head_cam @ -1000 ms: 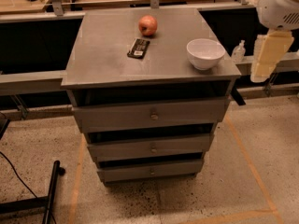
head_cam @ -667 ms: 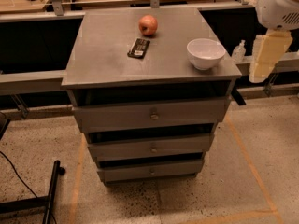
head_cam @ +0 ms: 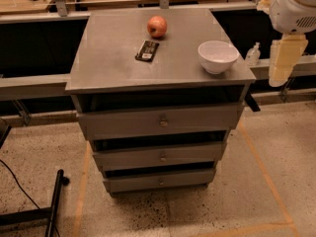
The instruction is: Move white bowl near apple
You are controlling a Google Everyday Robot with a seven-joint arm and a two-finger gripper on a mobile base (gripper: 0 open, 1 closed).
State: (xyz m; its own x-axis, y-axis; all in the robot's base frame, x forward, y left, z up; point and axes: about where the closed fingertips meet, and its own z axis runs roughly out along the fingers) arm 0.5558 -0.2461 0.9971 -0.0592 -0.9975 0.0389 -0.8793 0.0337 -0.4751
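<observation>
The white bowl (head_cam: 217, 56) stands upright near the front right corner of the grey cabinet top (head_cam: 108, 58). The red-orange apple (head_cam: 157, 26) sits toward the back middle of the top, well apart from the bowl. My gripper (head_cam: 283, 59) hangs from the white arm at the upper right, off the right side of the cabinet, about level with the bowl and to its right. It touches nothing and holds nothing that I can see.
A flat black packet (head_cam: 147, 50) lies just in front of the apple, left of the bowl. The cabinet has three drawers (head_cam: 160, 122) in front. A small clear bottle (head_cam: 253, 55) stands behind the cabinet's right edge. A black stand (head_cam: 52, 209) lies on the floor at left.
</observation>
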